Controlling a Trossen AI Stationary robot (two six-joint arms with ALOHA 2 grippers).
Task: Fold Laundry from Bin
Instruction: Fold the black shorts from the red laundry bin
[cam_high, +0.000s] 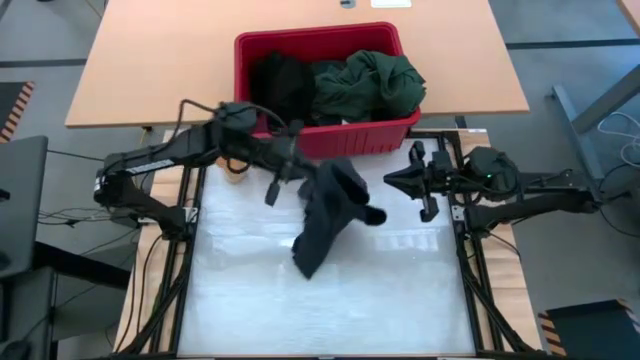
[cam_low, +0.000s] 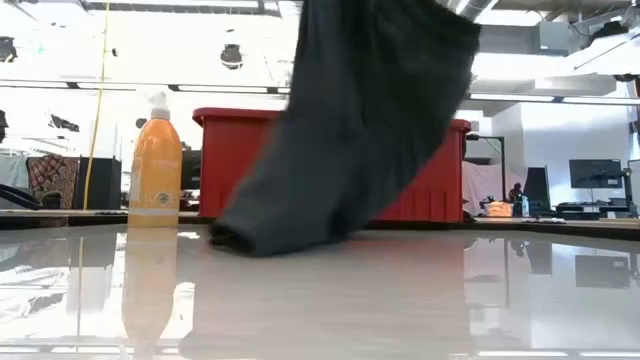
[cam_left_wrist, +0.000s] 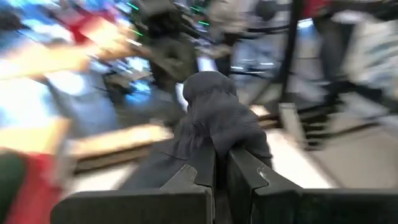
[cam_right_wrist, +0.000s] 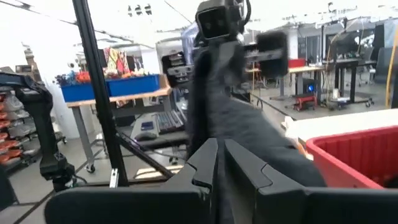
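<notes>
Seen from above, a red plastic bin (cam_high: 325, 88) sits at the far edge of the work area on a tan wooden table (cam_high: 160, 60). Inside it lie a black garment (cam_high: 280, 85) on the left and a crumpled dark green shirt (cam_high: 370, 85) on the right. The left arm reaches across in front of the bin, and its left gripper (cam_high: 300, 168) is clamped on the top of a dark grey garment (cam_high: 330, 210), which hangs above the pale shiny work surface (cam_high: 330, 290). The right gripper (cam_high: 392, 181) waits just right of the garment, fingers nearly together, holding nothing.

From table height, the dark grey garment (cam_low: 350, 120) drapes from above, its lower end hanging just above the glossy surface in front of the bin (cam_low: 230, 150). An orange spray bottle (cam_low: 156, 165) stands to the left.

The left wrist camera shows the left gripper (cam_left_wrist: 221, 165) pinching a bunched fold of the ribbed grey cloth (cam_left_wrist: 214, 118) between closed fingers.

The right wrist camera shows the right gripper (cam_right_wrist: 221, 155) with only a narrow gap, the hanging garment (cam_right_wrist: 230, 118) beyond it, and a corner of the red bin (cam_right_wrist: 360, 155).
</notes>
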